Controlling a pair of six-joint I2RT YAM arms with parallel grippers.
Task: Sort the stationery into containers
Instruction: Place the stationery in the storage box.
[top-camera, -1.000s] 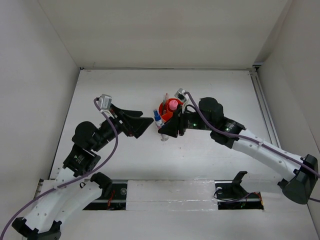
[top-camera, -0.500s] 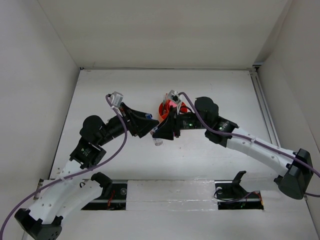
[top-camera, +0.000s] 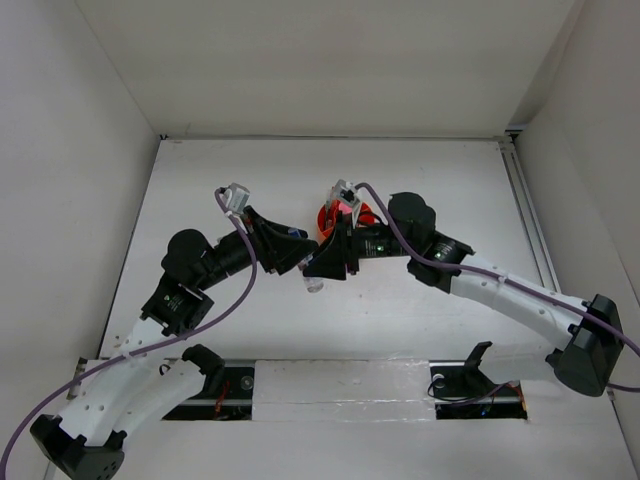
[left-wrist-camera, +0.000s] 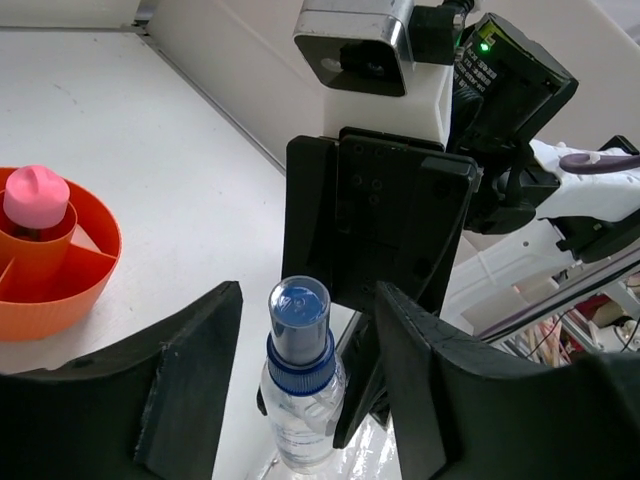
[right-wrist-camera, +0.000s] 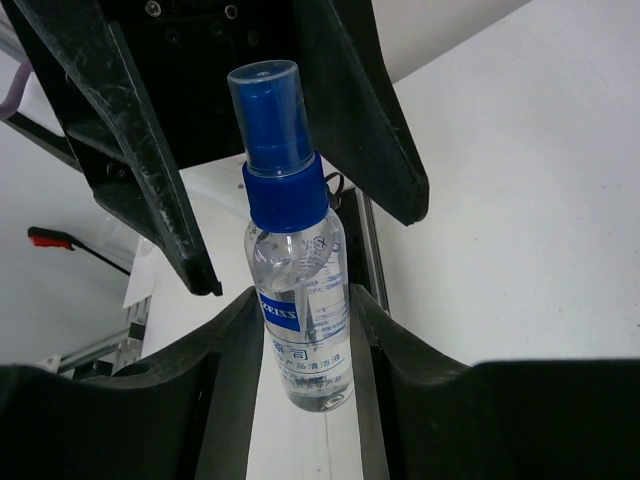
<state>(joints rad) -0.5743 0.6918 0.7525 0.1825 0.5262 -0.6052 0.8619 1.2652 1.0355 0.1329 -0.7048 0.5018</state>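
A clear spray bottle (right-wrist-camera: 300, 300) with a blue cap (left-wrist-camera: 298, 305) is held up off the table between both grippers. My right gripper (right-wrist-camera: 303, 320) is shut on the bottle's body. My left gripper (left-wrist-camera: 308, 310) is open, with one finger on each side of the cap and a gap on both sides. In the top view the two grippers (top-camera: 298, 243) (top-camera: 320, 266) meet just in front of the orange organizer (top-camera: 325, 212). The organizer (left-wrist-camera: 50, 305) holds a pink tube (left-wrist-camera: 36, 195) in its central well. The pens, stapler and cube do not show.
The white table (top-camera: 200, 180) is walled at the left, back and right. A rail (top-camera: 525, 220) runs along its right edge. The right arm's wrist camera block (left-wrist-camera: 360, 45) sits close behind the bottle.
Over the last second both arms moved toward each other, and the right gripper brought the bottle's cap between the left fingers. Little has moved in the last half second.
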